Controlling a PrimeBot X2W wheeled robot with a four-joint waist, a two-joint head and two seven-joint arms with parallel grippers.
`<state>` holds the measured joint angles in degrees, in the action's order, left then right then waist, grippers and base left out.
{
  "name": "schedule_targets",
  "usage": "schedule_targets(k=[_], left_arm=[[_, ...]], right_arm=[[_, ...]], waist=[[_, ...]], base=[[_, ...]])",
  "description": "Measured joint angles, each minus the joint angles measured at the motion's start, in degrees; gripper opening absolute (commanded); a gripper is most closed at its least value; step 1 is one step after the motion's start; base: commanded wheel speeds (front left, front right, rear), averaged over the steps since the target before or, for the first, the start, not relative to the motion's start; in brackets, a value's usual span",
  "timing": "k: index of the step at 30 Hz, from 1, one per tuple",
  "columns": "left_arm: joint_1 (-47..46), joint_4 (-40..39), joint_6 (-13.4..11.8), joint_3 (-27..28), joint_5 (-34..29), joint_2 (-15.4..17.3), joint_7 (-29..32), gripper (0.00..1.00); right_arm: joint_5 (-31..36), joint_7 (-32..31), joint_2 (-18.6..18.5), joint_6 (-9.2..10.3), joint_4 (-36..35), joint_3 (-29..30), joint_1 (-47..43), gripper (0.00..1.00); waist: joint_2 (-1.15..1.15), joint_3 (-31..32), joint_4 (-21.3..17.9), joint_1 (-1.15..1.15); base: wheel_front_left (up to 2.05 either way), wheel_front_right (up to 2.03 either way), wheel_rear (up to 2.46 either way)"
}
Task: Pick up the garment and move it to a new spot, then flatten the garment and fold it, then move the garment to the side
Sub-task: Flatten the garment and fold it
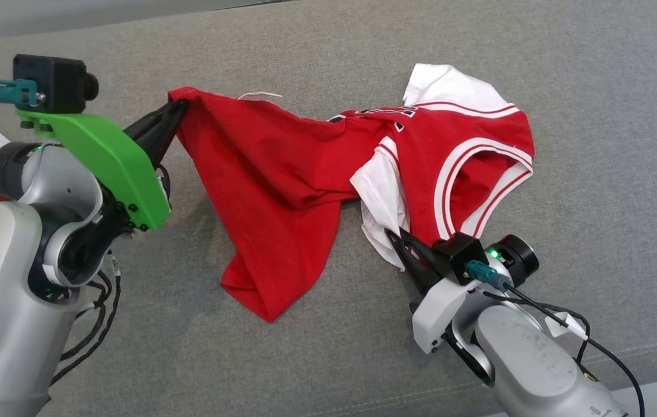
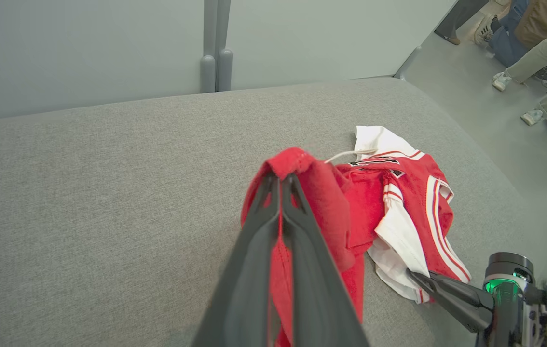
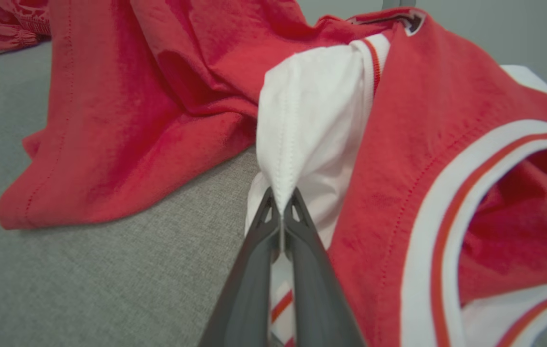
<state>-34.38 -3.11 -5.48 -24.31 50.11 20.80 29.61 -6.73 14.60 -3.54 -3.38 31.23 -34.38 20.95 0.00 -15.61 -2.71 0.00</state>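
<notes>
A: Grips?
B: The left gripper [image 1: 181, 107] is pinched shut on the red hem of the garment [image 1: 282, 168]; the right gripper [image 1: 391, 233] clamps its white sleeve.
A: Around it?
B: It sprawls on a grey cushion [image 1: 328, 347], with a pale wall [image 2: 85, 48] behind. The chest lettering [image 1: 389, 113] is creased and unreadable.

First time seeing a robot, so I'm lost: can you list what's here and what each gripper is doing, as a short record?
Garment: red jersey with white trim and white sleeves, crumpled
Surface: grey fabric cushion
Left gripper: shut on a red edge of the jersey
Right gripper: shut on a white sleeve fold
</notes>
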Motion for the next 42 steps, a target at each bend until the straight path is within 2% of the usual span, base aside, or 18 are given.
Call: schedule_targets(k=[3, 7, 15, 21, 28, 30, 34, 42], left_arm=[[0.09, 0.64, 0.00, 1.15, 0.00, 0.74, -0.63, 0.00], [0.70, 0.78, 0.00, 3.33, 0.14, 2.18, -1.52, 0.00], [3.31, 0.34, 0.01, 5.21, 1.58, 3.37, -2.82, 0.00], [3.92, -2.60, 1.48, 4.78, 3.36, 1.88, -3.45, 0.00], [5.86, -7.71, 2.52, 4.80, 6.01, 1.76, -3.44, 0.00], [7.59, -9.71, 2.52, 4.90, 6.13, 1.97, -3.42, 0.00], [9.41, -14.39, 2.47, 5.39, 6.24, 3.37, -2.57, 0.00], [9.61, -23.98, 1.78, 9.01, 10.66, 5.13, -0.20, 0.00]], right_arm=[[-0.70, 0.00, 0.02, -0.15, -1.24, 0.71, -0.01, 0.00], [-4.50, 0.00, -0.74, -1.68, -3.92, 3.26, 0.01, 0.00], [-9.68, -4.28, -12.55, -3.16, -9.70, 10.37, 4.02, 0.00], [-14.67, -8.34, -17.28, -3.74, -15.38, 11.91, 5.56, 0.00], [-20.24, -14.71, -24.57, -3.75, -22.38, 13.52, 4.46, 0.00], [-23.29, -16.02, -25.90, -3.75, -25.13, 14.44, 1.97, 0.00], [-28.98, -16.23, -28.63, -3.74, -31.87, 20.75, -2.86, 0.00], [-35.98, -15.82, -34.06, -3.74, -51.07, 31.97, -2.61, 0.00]], waist=[[0.00, 0.43, -0.49, 0.00], [0.00, 1.18, -1.46, 0.00], [0.00, 3.79, -3.52, 0.00], [0.00, 6.62, -4.31, 0.00], [0.00, 10.35, -4.25, 0.00], [0.00, 11.40, -4.09, 0.00], [0.00, 13.30, -3.55, 0.00], [0.00, 16.88, -2.87, 0.00]], base=[[0.00, 0.00, 0.00], [0.00, 0.00, 0.00], [0.00, 0.00, 0.00], [0.00, 0.00, 0.00], [0.00, 0.00, 0.00], [0.00, 0.00, 0.00], [0.00, 0.00, 0.00], [0.00, 0.00, 0.00]])
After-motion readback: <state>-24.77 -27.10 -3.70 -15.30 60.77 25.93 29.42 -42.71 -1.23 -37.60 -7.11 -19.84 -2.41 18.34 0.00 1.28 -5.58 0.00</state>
